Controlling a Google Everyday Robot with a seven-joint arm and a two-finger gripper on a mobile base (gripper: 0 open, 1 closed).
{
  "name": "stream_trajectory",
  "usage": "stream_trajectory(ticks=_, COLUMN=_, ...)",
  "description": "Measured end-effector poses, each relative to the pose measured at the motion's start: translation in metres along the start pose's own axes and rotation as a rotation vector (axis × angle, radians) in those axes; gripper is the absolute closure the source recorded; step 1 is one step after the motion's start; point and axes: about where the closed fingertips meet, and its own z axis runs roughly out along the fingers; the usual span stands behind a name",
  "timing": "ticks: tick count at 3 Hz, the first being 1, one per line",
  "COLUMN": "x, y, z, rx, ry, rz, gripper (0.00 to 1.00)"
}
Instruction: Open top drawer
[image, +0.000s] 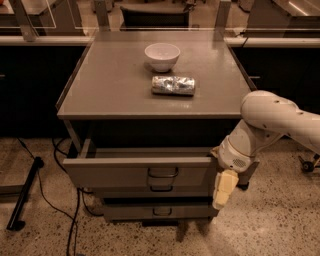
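A speckled stone floor (280, 220) runs under a grey metal table (115, 80) with three drawers stacked below its flat top. Behind the table are dark counters with pale rails.

On the table top, toward the back and near the middle, sits a white bowl (162, 56), upright. Just in front of it, apart from it, a crumpled silver packet (173, 85) lies on its side.

The top drawer (115, 172) sits directly under the table top and stands partly pulled out. Its grey front juts well forward of the table's edge, with a dark gap above it. A small dark bail handle (162, 174) hangs at the centre of that front. The middle drawer (125, 191) is mostly hidden beneath it, and the bottom drawer (130, 211) is set further back.

The white arm (275, 117) reaches in from the table's right side and bends downward. The gripper (223, 189) hangs pointing at the floor, just beside the right end of the top drawer's front, away from the handle. It is open; whether it touches the drawer cannot be told.

Left of the table, black cables (60, 200) trail across the floor beside a dark slanted bar (25, 192).
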Motion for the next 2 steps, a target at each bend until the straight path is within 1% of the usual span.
stream_trajectory(ticks=1, x=0.004, y=0.02, z=-0.003, rx=-0.052, ry=0.0, rz=0.001, gripper=0.0)
stream_trajectory(ticks=2, x=0.013, y=0.051, z=-0.017, rx=-0.128, ry=0.009, rz=0.011, gripper=0.0)
